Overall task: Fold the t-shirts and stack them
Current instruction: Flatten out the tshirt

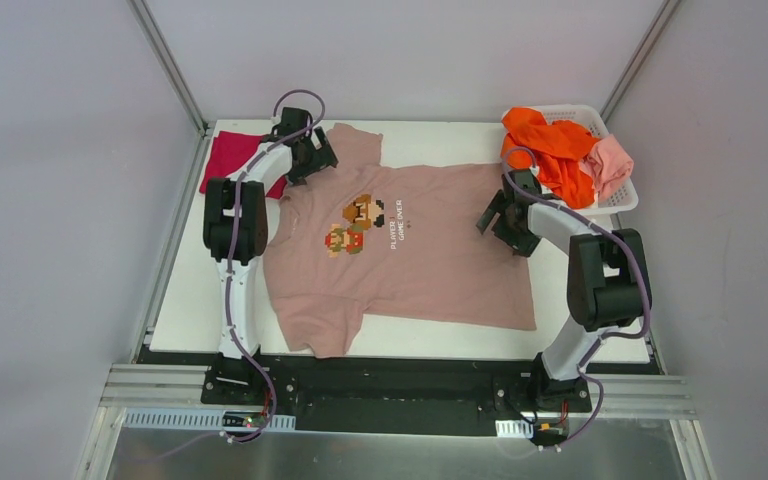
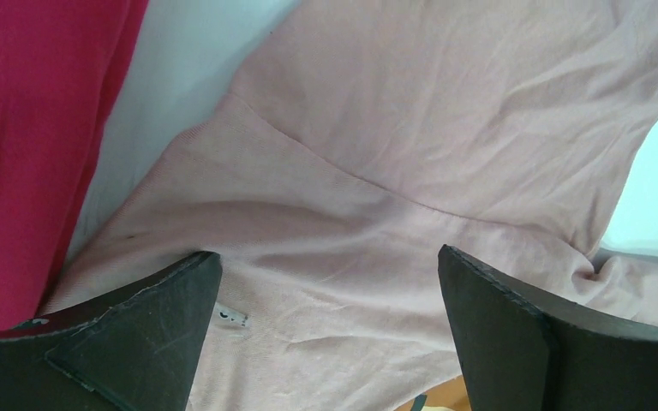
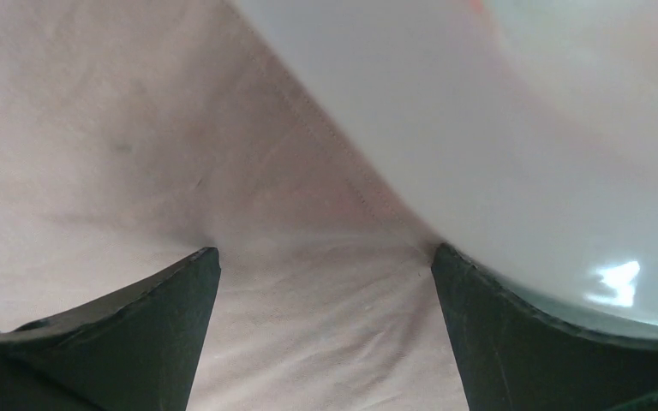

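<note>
The dusty-pink shirt (image 1: 430, 260) is lying flat on the white table (image 1: 195, 300), its long axis running left to right and its collar end pointing left. The soft knit is faintly wrinkled. The left gripper (image 2: 327, 257) is hovering wide open over a shoulder seam. The right gripper (image 3: 324, 253) is gaping open at the stitched hem. The crimson shirt (image 1: 228, 160) is lying far-left, and the orange shirt (image 1: 548, 145) and salmon shirt (image 1: 610, 165) are heaping in the lattice basket (image 1: 620, 203).

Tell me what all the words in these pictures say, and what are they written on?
"PLAYER" and "GAME OVER": white letters on the dusty-pink t-shirt, turned sideways beside the pixel characters. A small mark after "PLAYER" is too small to read.
White tag on the same shirt, seen in the left wrist view: its mark is too small to read.
No other writing shows.
</note>
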